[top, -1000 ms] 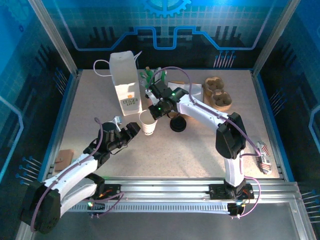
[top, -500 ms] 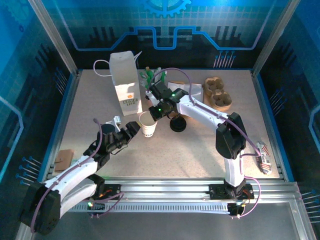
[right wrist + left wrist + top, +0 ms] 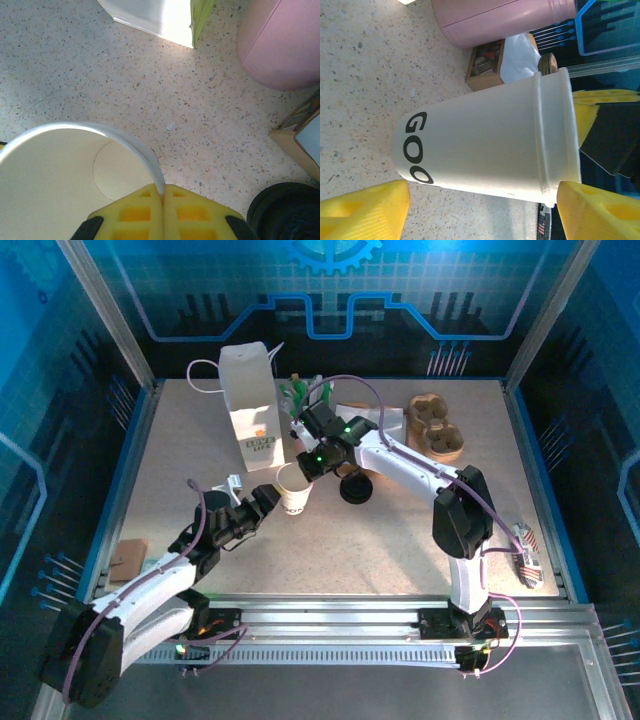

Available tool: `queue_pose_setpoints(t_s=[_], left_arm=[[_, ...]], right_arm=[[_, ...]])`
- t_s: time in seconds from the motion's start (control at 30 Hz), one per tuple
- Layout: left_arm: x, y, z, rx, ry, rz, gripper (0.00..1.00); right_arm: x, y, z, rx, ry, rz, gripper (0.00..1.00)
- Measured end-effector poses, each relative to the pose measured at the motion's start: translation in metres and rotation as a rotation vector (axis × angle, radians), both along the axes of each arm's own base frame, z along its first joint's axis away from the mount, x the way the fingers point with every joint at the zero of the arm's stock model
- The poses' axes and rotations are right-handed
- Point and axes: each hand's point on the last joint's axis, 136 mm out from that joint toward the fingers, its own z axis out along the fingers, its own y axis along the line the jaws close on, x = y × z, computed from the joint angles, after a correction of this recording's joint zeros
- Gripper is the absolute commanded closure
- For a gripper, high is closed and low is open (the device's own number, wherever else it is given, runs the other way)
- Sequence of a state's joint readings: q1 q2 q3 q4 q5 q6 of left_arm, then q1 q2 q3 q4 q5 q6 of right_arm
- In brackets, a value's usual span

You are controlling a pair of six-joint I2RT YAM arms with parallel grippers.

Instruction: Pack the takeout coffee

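Beige table carries everything. Bag stands upright, just beyond and left of the right claw, which is pinched shut on the far right rim of the upright cup. Left claw, spread wide and empty, flanks the cup's wall. Lid lies just right of the right claw.

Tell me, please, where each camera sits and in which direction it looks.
Top external: above and behind the arm bases, looking down on the table; both arms show.
Left wrist: low, facing the side of the paper cup; its yellow fingers show at both lower corners.
Right wrist: above the cup, looking down into it; its fingers pinch the rim.
Shared: both wrist views hold the paper cup and the pink cup.
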State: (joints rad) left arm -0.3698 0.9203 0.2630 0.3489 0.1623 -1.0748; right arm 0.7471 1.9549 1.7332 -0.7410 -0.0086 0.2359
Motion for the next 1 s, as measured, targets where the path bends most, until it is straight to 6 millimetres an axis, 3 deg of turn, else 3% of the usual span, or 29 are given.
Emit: queue_pose_setpoints(t_s=[1.0], left_arm=[[-0.0093, 0.004, -0.0012, -0.018, -0.049, 0.002, 0.22]], right_arm=[[-0.0082, 0.0049, 0.0027, 0.026, 0.021, 0.015, 1.0]])
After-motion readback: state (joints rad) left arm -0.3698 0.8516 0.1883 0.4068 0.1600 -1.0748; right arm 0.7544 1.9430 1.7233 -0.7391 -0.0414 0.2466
